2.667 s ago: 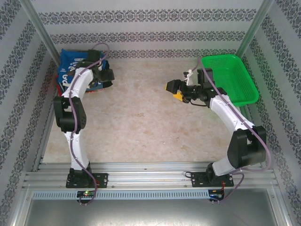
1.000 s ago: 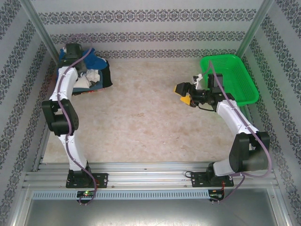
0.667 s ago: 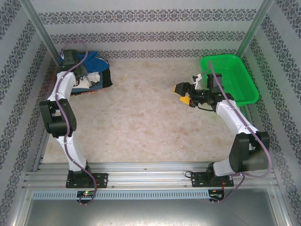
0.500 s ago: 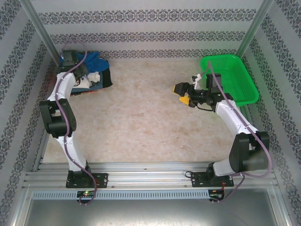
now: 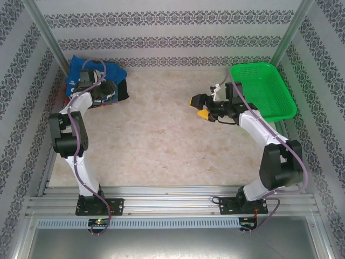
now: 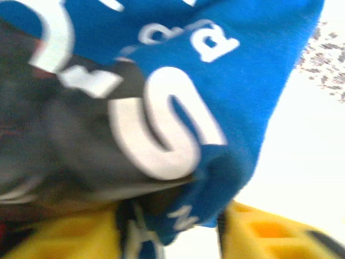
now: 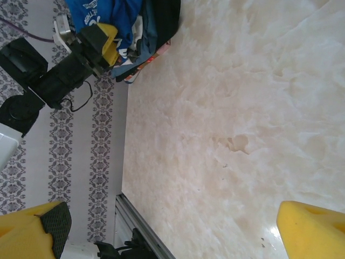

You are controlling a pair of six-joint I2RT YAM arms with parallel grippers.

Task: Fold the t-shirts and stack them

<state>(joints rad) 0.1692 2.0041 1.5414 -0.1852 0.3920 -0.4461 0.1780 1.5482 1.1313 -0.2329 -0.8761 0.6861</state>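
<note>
Across the near and middle table (image 5: 161, 145) nothing needs handling; the work sits at the far-left corner. Midway out on the right, the right gripper (image 5: 198, 106) hovers above the bare surface with its yellow fingers spread wide and nothing between them, just short of the green basket (image 5: 264, 91) at the far right. It is well apart from the cloth and is best left there, out of the way.

Farther back, the left gripper (image 6: 170, 237) is down on the stack of t-shirts (image 5: 121, 89) against the back wall. The royal-blue shirt (image 6: 242, 81) with white lettering lies on top, over darker cloth. From the left wrist, the yellow fingers (image 6: 264, 234) stand apart with a lobe of blue cloth between them; that view is blurred, so I cannot tell whether they pinch it or merely straddle it.

The step looks like setting the blue shirt onto the pile. To do it well, the fingers should part fully before any lift, then rise straight up, so the fold does not snag on a pad and drag the top layer askew
</note>
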